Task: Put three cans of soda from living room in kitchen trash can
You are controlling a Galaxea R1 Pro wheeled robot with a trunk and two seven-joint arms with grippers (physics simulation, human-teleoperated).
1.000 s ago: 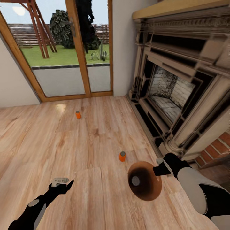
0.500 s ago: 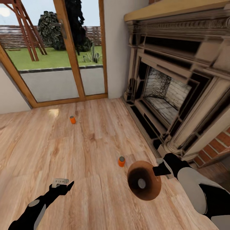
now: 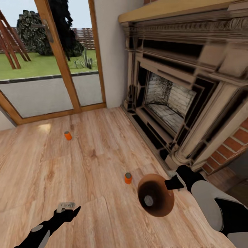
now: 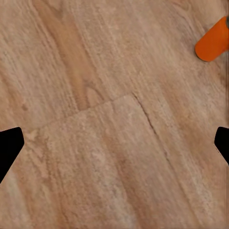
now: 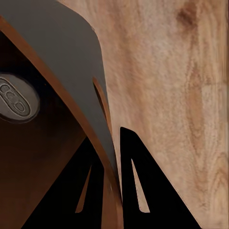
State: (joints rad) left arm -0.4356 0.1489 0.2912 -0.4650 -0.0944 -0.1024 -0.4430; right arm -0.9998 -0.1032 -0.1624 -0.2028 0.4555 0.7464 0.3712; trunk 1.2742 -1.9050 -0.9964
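Head view, left to right: left gripper [image 3: 65, 207] is held spread wide over bare wood floor [image 3: 96, 144], nothing gripped. Two orange cans [image 3: 68, 135] [image 3: 128, 178] are stood on the floor, no readable labels. A third can [image 3: 148, 200] is seen inside the trash can [image 3: 162, 210], whose rim is pinched by the right gripper [image 3: 171, 182].

one can [image 3: 148, 200] inside the trash can [image 3: 162, 210], another can [image 3: 128, 178] just left, third can [image 3: 68, 135] far left
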